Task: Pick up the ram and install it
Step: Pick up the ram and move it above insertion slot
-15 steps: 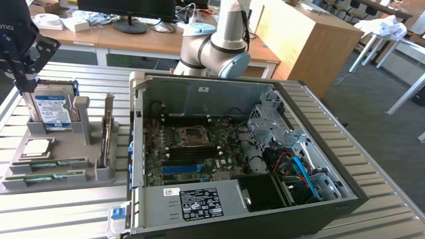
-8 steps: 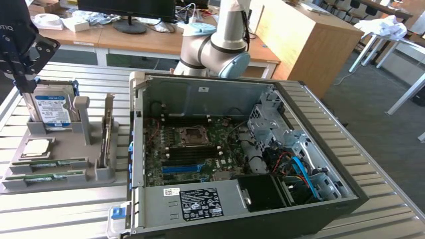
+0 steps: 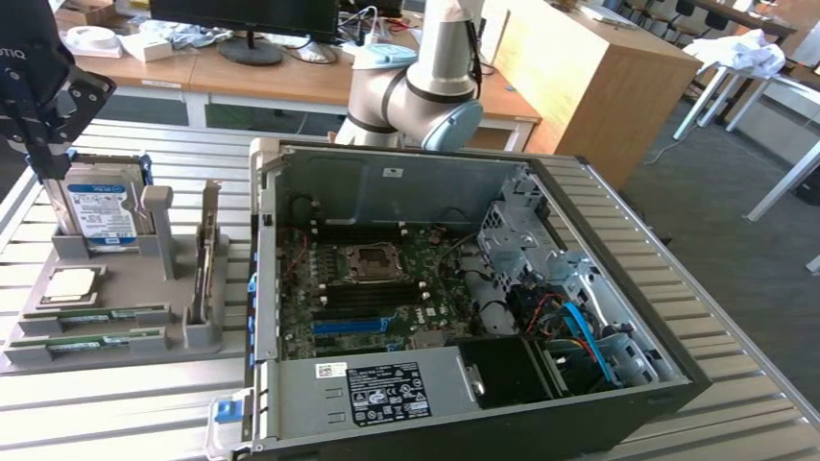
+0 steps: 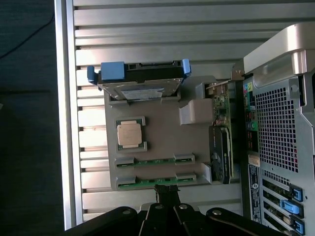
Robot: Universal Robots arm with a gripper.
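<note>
Slatted lab bench (image 3: 129,403): closed, empty jaws hover over the racked ram (image 4: 147,182); approach stage, grasping likely needs them opened.

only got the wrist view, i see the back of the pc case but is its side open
Observer: Yes. The case lies with its side panel off, and the motherboard faces up.
Operator: is the gripper down at the ram yet
Observer: No. The gripper hangs well above the tray, clear of both ram sticks.
Operator: where does the arm come in from
Observer: The arm has a joint behind the case's far wall, and a link rises from it out of the top of the exterior view.
</note>
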